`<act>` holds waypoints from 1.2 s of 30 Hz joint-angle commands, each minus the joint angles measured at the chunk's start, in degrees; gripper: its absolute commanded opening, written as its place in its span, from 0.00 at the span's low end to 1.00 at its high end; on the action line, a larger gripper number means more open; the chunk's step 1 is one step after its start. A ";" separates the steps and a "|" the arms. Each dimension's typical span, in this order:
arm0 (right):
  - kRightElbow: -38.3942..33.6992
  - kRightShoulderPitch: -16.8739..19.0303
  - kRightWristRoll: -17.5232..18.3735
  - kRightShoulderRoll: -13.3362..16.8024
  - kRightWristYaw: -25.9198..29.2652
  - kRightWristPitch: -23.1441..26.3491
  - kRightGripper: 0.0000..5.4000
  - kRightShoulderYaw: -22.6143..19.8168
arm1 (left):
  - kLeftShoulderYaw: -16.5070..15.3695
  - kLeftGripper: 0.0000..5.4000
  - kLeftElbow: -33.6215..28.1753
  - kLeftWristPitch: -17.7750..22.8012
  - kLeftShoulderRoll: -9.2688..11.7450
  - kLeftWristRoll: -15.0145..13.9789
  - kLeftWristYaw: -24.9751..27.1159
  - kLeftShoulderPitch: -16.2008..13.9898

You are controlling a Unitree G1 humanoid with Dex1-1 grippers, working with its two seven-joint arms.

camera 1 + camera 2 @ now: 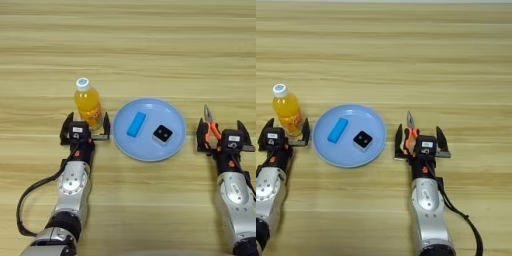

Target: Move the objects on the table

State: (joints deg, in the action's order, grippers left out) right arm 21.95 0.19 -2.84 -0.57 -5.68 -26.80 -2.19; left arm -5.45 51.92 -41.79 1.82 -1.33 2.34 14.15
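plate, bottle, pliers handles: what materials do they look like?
Plate: likely plastic, pale blue, smooth with a soft sheen.
Bottle: clear plastic by the look, orange drink showing through, white cap.
Pliers: orange handles look rubber- or plastic-coated, tips look like dark metal. Too small to be sure.

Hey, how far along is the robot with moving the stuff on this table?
Already on the blue plate: the black cube and a blue block. Not yet in hand: the open left gripper brackets the base of the upright orange drink bottle, and the open right gripper sits around the pliers lying on the table. Neither looks lifted, so both remain to move.
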 commanded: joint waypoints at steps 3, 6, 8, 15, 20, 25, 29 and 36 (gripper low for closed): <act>0.67 -1.02 0.03 0.32 0.16 -0.18 1.00 -0.22 | 0.08 1.00 0.60 0.45 0.11 0.33 -0.07 0.55; 0.66 -1.03 -0.02 0.38 0.13 -0.14 1.00 -0.24 | 0.15 1.00 0.38 0.39 0.02 0.37 -0.09 0.50; 0.67 -1.06 -0.04 0.43 0.14 -0.09 1.00 -0.24 | 0.21 1.00 0.33 0.33 0.00 0.43 -0.10 0.48; 0.87 -1.34 0.02 0.61 0.20 -0.02 1.00 -0.25 | 0.22 1.00 0.46 0.39 -0.06 0.44 -0.16 0.70; 1.24 -1.68 0.05 0.60 0.14 -0.08 1.00 -0.33 | 0.23 1.00 0.84 0.38 -0.04 0.40 0.01 1.14; 1.86 -2.07 0.05 0.52 0.16 -0.23 1.00 -0.35 | 0.30 1.00 1.31 0.23 0.24 0.67 -0.11 2.93; 2.33 -2.14 0.13 0.49 0.01 -0.62 1.00 -0.53 | 0.22 1.00 1.73 0.04 0.57 0.68 -0.03 3.94; 2.72 -2.30 -0.01 0.17 -0.25 -0.89 1.00 -0.49 | 0.28 1.00 6.29 0.19 0.68 0.86 0.35 6.93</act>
State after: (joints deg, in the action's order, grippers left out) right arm 24.46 -1.41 -2.82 -0.20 -5.85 -27.13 -2.72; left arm -5.42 55.52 -41.96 2.20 -1.30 2.58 18.76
